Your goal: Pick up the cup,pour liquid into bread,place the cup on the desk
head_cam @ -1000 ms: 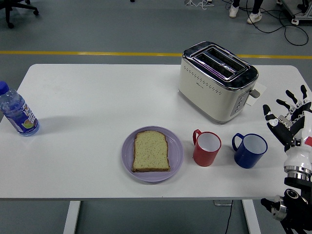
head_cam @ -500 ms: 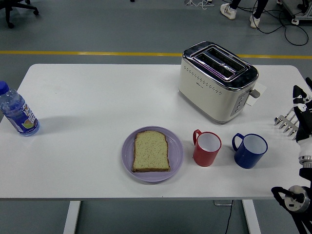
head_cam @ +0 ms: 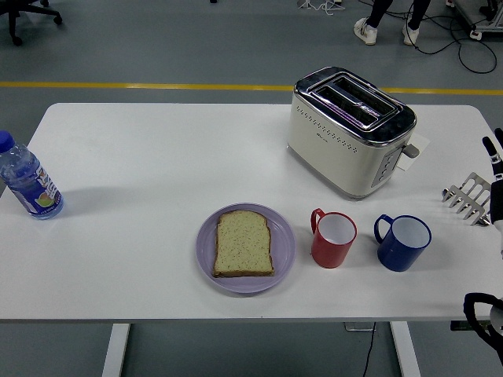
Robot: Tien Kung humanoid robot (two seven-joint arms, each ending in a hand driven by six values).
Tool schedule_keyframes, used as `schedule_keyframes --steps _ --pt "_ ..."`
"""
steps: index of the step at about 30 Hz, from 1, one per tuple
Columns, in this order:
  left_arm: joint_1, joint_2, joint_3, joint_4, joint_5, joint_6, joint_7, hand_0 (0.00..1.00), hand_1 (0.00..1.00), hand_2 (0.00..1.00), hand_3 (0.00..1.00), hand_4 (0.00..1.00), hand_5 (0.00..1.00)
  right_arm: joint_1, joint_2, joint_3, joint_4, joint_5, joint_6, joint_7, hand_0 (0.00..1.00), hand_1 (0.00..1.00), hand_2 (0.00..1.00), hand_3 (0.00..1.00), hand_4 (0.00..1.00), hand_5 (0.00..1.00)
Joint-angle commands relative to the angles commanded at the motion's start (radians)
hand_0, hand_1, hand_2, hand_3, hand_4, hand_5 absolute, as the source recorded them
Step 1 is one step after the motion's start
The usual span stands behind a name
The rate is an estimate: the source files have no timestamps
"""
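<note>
A red cup (head_cam: 333, 239) and a blue cup (head_cam: 404, 243) stand upright side by side on the white table (head_cam: 157, 157), handles to the left. Left of the red cup a slice of bread (head_cam: 244, 243) lies on a purple plate (head_cam: 284, 258). My right hand (head_cam: 471, 200) shows only partly at the right edge, a little right of and beyond the blue cup. Its black fingers (head_cam: 464, 196) are stretched out away from me and hold nothing. It touches neither cup. The left arm is out of sight.
A cream and chrome toaster (head_cam: 351, 129) stands behind the cups. A plastic water bottle (head_cam: 27, 179) stands at the table's left edge. A person's feet (head_cam: 385, 27) are on the floor far beyond the table.
My right hand has drawn back to the right, from spread beside the blue cup to mostly outside the picture. The cups, bread and plate have not moved.
</note>
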Motion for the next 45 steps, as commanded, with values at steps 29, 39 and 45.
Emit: schedule_keyframes --steps 29,39,45 --pt "0.009 -0.004 0.038 -0.001 -0.009 -0.001 -0.001 0.635 0.645 0.656 0.555 0.325 0.836 -0.020 0.007 0.011 -0.028 0.047 -0.010 -0.016 0.679 0.630 0.690 0.653 0.664 0.325" --pt "0.004 -0.003 0.029 -0.002 -0.005 -0.001 -0.001 0.635 0.645 0.656 0.555 0.327 0.836 -0.018 0.007 0.013 -0.029 0.054 -0.015 -0.018 0.664 0.605 0.671 0.638 0.663 0.320" --pt "-0.004 -0.001 0.010 -0.002 0.002 -0.001 -0.001 0.635 0.645 0.657 0.556 0.327 0.835 -0.011 0.009 0.012 -0.030 0.060 -0.020 -0.016 0.641 0.593 0.665 0.635 0.657 0.316"
